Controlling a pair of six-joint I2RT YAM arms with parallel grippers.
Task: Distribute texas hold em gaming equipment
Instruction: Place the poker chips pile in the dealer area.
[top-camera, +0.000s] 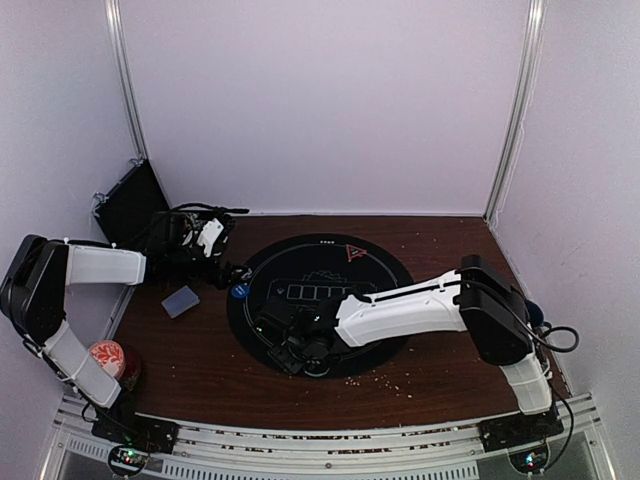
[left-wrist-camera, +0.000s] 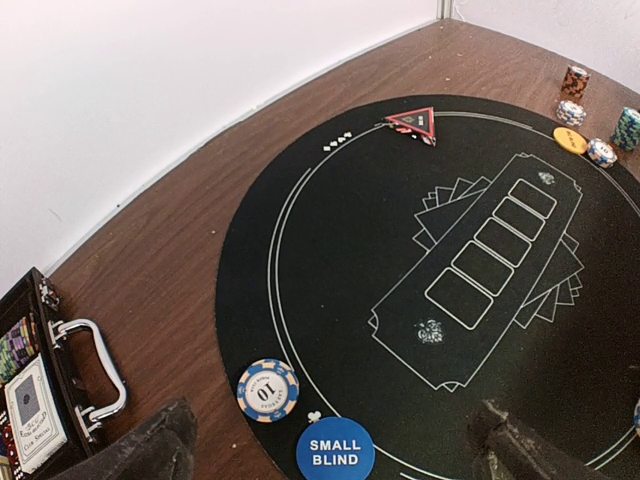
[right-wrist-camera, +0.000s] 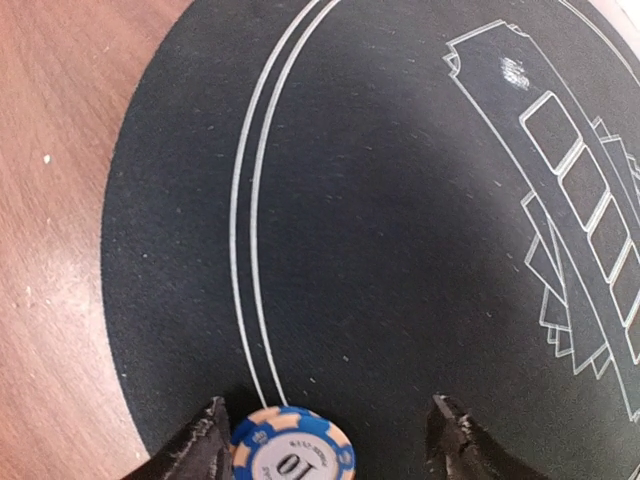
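1. White walls (top-camera: 320, 100) close the booth on three sides, with metal rails in the back corners.
2. The table (top-camera: 200, 370) is brown wood grain, flecked with pale crumbs towards its near right part.
3. A round black mat (top-camera: 390, 300) lies at the table's centre, printed with a white double ring and a row of five card outlines.
4. An open black case (top-camera: 128, 205) sits at the far left corner. The left wrist view shows cards and chips inside it.
5. The right gripper (right-wrist-camera: 328, 408) hangs low over the mat's near left rim, jaws wide apart and holding nothing. A blue chip (right-wrist-camera: 293, 452) marked "10" lies flat on the mat between the fingers, close by one of them.
6. The left gripper (left-wrist-camera: 335, 408) hovers over the mat's left edge, fingers spread and empty.
7. A red-topped can (top-camera: 108, 358) stands near the left arm's base.
8. A grey-blue deck (top-camera: 181, 301) lies on bare wood left of the mat.
9. A blue "SMALL BLIND" button (left-wrist-camera: 335, 452) rests on the mat's left rim, just beside a white-and-blue chip (left-wrist-camera: 268, 389).
10. Chip stacks (left-wrist-camera: 575, 82) and an orange button (left-wrist-camera: 570, 140) sit at the mat's opposite edge.
11. A red triangle marker (left-wrist-camera: 413, 122) lies on the far rim.
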